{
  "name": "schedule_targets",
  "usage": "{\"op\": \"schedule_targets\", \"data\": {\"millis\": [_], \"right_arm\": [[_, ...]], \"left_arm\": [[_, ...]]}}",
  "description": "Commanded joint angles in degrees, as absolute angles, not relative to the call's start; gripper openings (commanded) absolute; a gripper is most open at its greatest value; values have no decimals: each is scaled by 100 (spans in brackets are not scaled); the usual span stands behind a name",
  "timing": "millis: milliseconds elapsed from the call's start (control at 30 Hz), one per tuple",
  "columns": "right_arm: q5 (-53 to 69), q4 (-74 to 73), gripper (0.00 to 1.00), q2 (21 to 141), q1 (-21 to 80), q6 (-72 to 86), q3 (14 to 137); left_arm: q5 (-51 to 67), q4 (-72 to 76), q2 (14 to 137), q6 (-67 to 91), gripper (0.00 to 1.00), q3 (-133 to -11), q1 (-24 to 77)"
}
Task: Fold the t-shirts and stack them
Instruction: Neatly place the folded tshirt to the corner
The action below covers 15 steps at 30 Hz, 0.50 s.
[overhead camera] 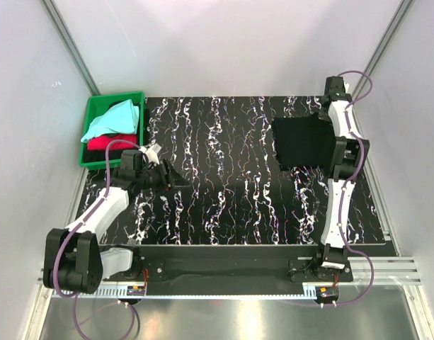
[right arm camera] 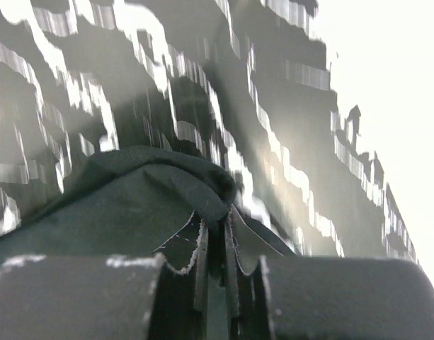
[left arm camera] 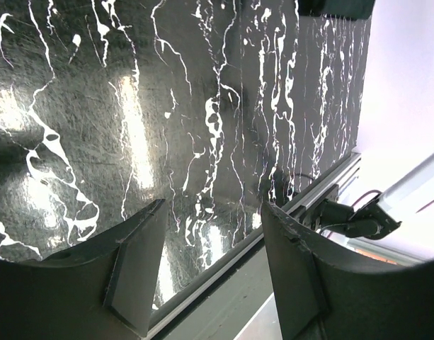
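Up at the far right of the counter (overhead camera: 231, 156) lies the black t-shirt (overhead camera: 305, 142), a roughly square dark patch whose right edge meets the right arm. The right pincer (overhead camera: 318, 120) sits at that edge. In the right wrist view, which is smeared with blur, the right pincer (right arm camera: 217, 273) has its jaws pressed almost together on a bunched fold of the black t-shirt (right arm camera: 124, 205), with the cloth humped up just ahead of the fingers (right arm camera: 195, 262). Across the counter, the left pincer (overhead camera: 170, 177) hangs over the near-left part of the streaked top, well apart from the black garment. Its jaws are spread, and the left wrist view shows nothing between the fingers (left arm camera: 135, 269) of the left pincer (left arm camera: 213, 276) except bare counter (left arm camera: 167, 127) and its near rail. At the far left corner stands a green crate (overhead camera: 96, 108), just beyond the left arm. Inside it a pale aqua t-shirt (overhead camera: 114, 119) lies crumpled toward the back, and a red t-shirt (overhead camera: 107, 143) sits in front of it, the two touching.
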State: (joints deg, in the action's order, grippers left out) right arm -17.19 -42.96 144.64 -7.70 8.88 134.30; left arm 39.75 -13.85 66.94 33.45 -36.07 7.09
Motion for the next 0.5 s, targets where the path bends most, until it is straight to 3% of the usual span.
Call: {"op": "schedule_targets", "data": {"millis": [0,133,467], "right_arm": [[-2389,-4078,0,15089,-852,441,14833],[-2584,-3973,0,15661,-1019,404,15793],[-2259,-2506,0,16128,-1274,53,16048]], "left_arm": [[4131,-1011,6846,3445,60,-4077,686],[4096,-1028,7066,3515,60,-4315,694],[3850,-967,7549,3700,60,-4561,835]]}}
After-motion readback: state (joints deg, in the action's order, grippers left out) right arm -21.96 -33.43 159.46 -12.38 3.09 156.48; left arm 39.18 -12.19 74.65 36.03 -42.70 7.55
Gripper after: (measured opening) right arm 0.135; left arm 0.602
